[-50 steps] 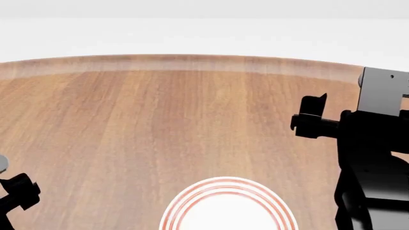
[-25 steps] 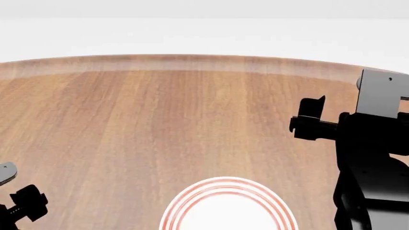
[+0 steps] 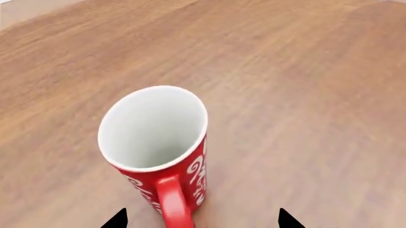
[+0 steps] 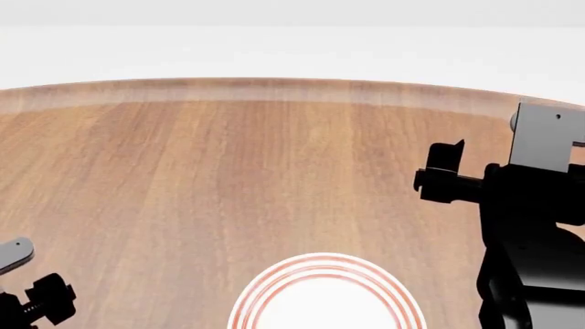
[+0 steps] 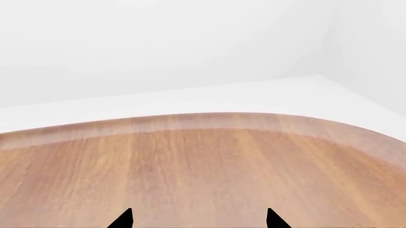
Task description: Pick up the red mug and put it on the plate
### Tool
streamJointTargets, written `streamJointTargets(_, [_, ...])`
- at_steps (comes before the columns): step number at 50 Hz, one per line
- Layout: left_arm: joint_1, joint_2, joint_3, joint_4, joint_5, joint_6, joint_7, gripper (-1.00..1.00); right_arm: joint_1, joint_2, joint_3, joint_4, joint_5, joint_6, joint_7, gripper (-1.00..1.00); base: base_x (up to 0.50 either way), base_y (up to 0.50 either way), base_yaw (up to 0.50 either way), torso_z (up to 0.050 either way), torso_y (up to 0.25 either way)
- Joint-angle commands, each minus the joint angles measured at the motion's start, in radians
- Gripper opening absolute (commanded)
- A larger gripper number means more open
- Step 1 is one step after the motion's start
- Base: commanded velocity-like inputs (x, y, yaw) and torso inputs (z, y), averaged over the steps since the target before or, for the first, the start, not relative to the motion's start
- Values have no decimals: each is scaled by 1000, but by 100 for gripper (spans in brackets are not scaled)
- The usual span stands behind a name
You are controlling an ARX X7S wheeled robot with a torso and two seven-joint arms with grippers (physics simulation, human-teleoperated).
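We are counting one red mug (image 3: 155, 142), one plate (image 4: 325, 295), one wooden table (image 4: 256, 178) and two arms. Our left wrist camera is looking down into the mug, which is standing upright on the wood with its white inside showing and its red handle (image 3: 173, 199) pointing toward the camera. White curling marks are running down the mug's red wall; we are seeing them only as a swirling pattern and are making out no readable letters or brand. Our left gripper (image 3: 201, 221) is sitting with its two dark fingertips (image 3: 117, 221) spread wide, one on each side of the handle and apart from it, so it is gripping nothing.

In the head view the mug is not showing at all. The plate, white with thin red rings round its rim, is lying at the near edge of the table, cut off by the picture's lower edge, between our two arms. Part of our left arm (image 4: 37, 298) is showing low at the left corner, and our right arm (image 4: 530, 226) is hanging above the table's right side, well apart from the plate.

Our right gripper (image 5: 198, 219) is showing two dark tips wide apart in its wrist view, with only bare wood and a pale wall ahead of them.
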Motion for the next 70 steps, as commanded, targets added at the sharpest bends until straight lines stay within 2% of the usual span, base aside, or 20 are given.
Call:
streamJointTargets(1, [-82,-11,-4,-217,3,89,21,100,-1,-1,0,14,4,-10,-1,100,0,0,0,0,0])
streamJointTargets(12, [-194,-26,-8,-511,19,247,48,100,-4,-1,-6,27,4,-22,-3,100,0,0,0,0,0])
streamJointTargets(27, [-195,-33,-54,-528,36,251,40,100,-6,-1,-9,34,7,-28,-2,100,0,0,0,0,0])
streamJointTargets(28, [-194,-33,-58,-527,37,254,41,-100,-6,-1,-8,37,8,-30,-2,100,0,0,0,0,0])
streamJointTargets(56, [-203,-19,-81,-515,106,245,74,-100,-9,-1,-14,44,15,-38,2,100,0,0,0,0,0])
streamJointTargets(58, [-185,-15,-62,-430,113,154,99,-100,-11,1,-12,32,18,-31,4,100,0,0,0,0,0])
streamJointTargets(60, [-110,-6,-50,-207,84,12,176,-100,-11,2,-11,31,20,-31,4,100,0,0,0,0,0])
streamJointTargets(61, [-92,-5,-37,-152,95,-24,160,-100,-12,2,-11,30,20,-30,4,100,0,0,0,0,0])
streamJointTargets(65, [-52,-3,10,4,82,-126,250,-100,-9,3,-12,34,21,-31,4,100,0,0,0,0,3])
streamJointTargets(70, [-25,-6,66,150,84,-220,299,-100,-10,3,-13,36,22,-32,5,100,0,0,0,0,0])
